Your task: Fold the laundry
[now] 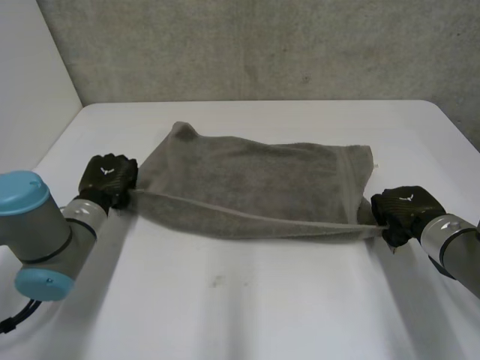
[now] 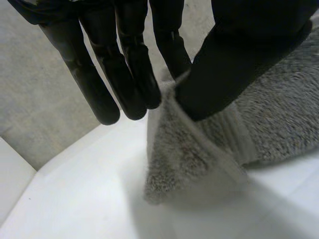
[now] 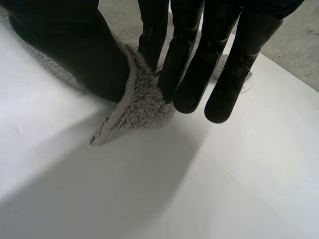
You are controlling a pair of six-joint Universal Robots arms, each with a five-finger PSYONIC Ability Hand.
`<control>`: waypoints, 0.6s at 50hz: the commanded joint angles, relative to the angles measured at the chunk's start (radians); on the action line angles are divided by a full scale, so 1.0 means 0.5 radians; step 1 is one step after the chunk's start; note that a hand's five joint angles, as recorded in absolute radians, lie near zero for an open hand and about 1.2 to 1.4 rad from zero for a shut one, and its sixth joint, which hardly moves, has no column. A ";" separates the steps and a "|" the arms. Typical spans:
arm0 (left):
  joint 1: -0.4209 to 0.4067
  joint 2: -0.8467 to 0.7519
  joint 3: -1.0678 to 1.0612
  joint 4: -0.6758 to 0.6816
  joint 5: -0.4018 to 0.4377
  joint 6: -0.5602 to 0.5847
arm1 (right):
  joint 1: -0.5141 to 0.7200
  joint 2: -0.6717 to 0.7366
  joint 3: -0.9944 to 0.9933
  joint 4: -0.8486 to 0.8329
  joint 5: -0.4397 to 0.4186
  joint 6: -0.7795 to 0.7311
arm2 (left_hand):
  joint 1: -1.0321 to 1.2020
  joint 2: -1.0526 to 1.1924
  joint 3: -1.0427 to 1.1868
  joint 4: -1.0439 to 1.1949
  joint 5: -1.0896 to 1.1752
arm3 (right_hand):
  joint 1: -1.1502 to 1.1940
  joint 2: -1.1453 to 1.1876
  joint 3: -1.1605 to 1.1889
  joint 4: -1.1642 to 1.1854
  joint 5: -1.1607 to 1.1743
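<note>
A grey towel [image 1: 247, 184] lies spread across the middle of the white table [image 1: 247, 300], its near edge pulled taut between both hands. My left hand [image 1: 109, 178] holds the towel's near left corner; in the left wrist view the thumb [image 2: 239, 59] pinches that corner [image 2: 189, 159] against the fingers [image 2: 134, 74]. My right hand [image 1: 401, 212] holds the near right corner; in the right wrist view its thumb [image 3: 75, 50] and fingers [image 3: 189, 69] pinch the corner [image 3: 134, 109] just above the table.
A grey wall [image 1: 262, 45] runs behind the table's far edge. Bare white tabletop lies in front of the towel, between the two arms.
</note>
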 commanded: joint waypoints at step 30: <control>0.216 1.275 0.129 -1.522 0.319 0.547 | 0.002 -0.620 -0.872 1.401 -0.114 -0.869 | 0.911 0.909 0.952 0.949 0.956 | 0.861 0.441 0.428 0.409 0.485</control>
